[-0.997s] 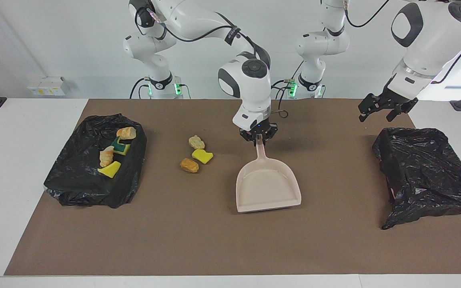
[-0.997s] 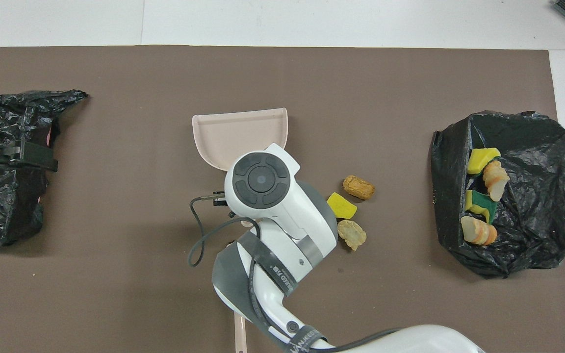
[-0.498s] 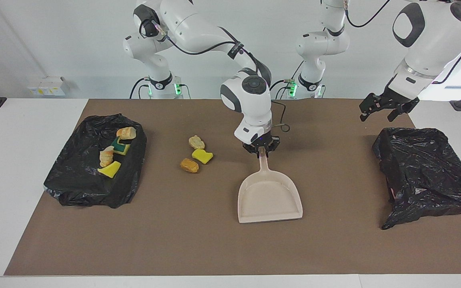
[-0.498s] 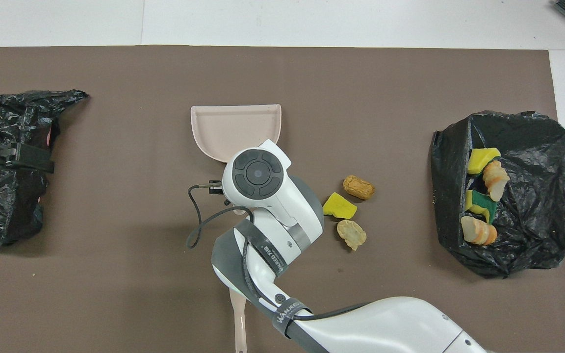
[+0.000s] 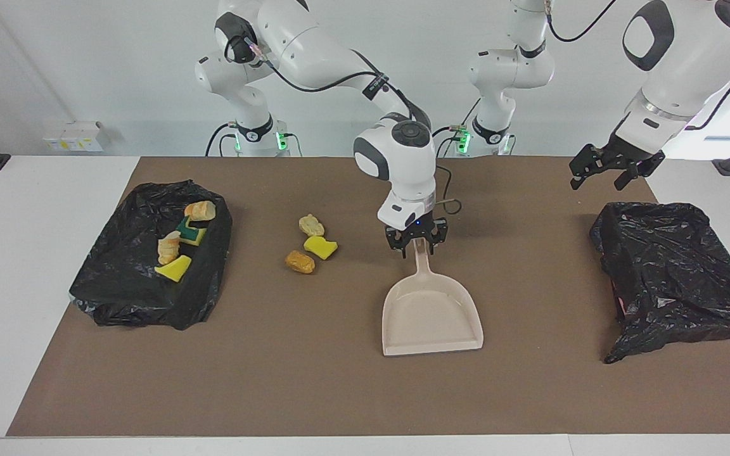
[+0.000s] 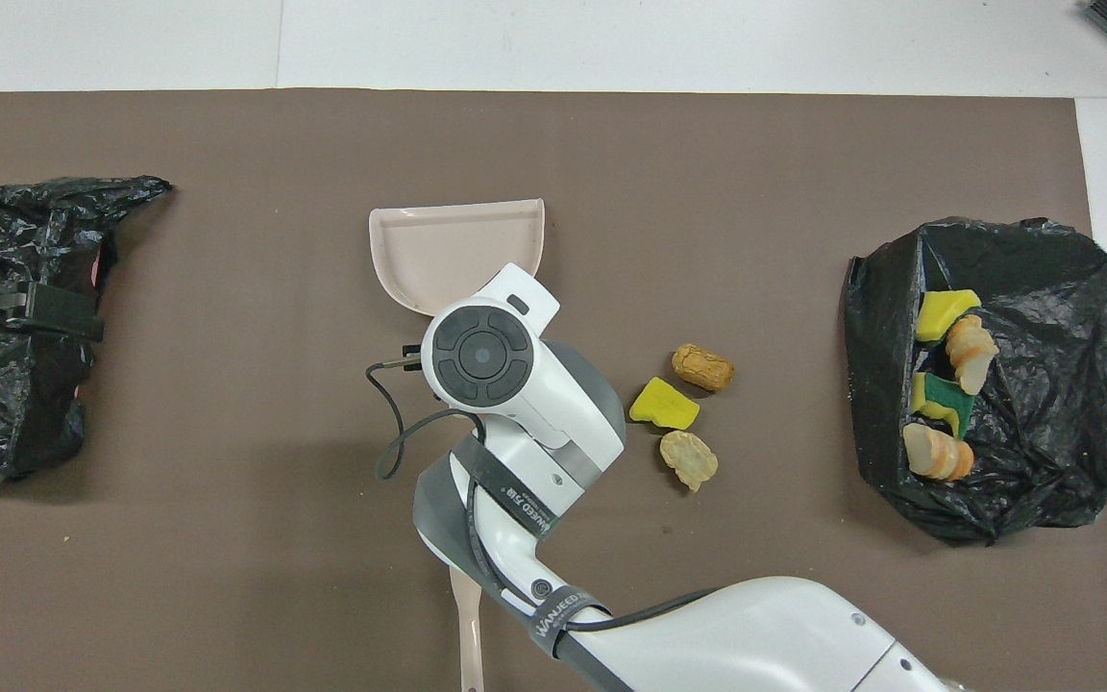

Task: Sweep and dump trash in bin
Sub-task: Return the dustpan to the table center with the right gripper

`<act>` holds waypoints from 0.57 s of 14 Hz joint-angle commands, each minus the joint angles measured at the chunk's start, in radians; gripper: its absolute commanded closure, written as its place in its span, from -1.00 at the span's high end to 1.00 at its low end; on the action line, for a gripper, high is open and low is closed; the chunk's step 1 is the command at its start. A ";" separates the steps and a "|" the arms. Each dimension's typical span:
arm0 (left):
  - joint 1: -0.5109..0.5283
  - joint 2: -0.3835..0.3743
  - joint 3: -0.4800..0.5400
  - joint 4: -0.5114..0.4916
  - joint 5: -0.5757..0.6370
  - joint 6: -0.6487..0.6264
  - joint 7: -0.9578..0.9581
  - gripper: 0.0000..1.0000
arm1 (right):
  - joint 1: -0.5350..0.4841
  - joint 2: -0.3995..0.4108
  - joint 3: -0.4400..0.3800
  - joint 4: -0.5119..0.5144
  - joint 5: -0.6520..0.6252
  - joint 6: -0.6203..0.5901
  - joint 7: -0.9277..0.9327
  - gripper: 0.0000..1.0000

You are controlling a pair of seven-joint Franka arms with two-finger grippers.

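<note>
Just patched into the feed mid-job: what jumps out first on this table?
The right gripper is at the handle of the beige dustpan lying mid-table. Three trash pieces sit loose on the mat beside it, toward the right arm's end, where a black bin bag holds more. The left gripper waits, open.

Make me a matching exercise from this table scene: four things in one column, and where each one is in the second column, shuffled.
Things:
1. dustpan
2. yellow sponge chunk
3. green-and-yellow sponge
4. left gripper

Places:
A. in the black bag at the right arm's end
B. on the brown mat, between two bread-like lumps
C. over the black bag at the left arm's end
D. mid-table, handle toward the robots

Pairs: 1-D, 2-B, 3-A, 4-C
</note>
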 commanded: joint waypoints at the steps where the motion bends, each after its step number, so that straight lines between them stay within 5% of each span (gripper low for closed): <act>1: -0.023 -0.015 0.021 0.013 0.021 -0.031 0.010 1.00 | -0.014 -0.081 0.014 -0.040 0.002 -0.039 -0.017 1.00; 8: -0.046 -0.074 -0.002 -0.025 0.061 -0.036 0.071 1.00 | 0.000 -0.368 0.031 -0.183 0.213 -0.370 -0.123 1.00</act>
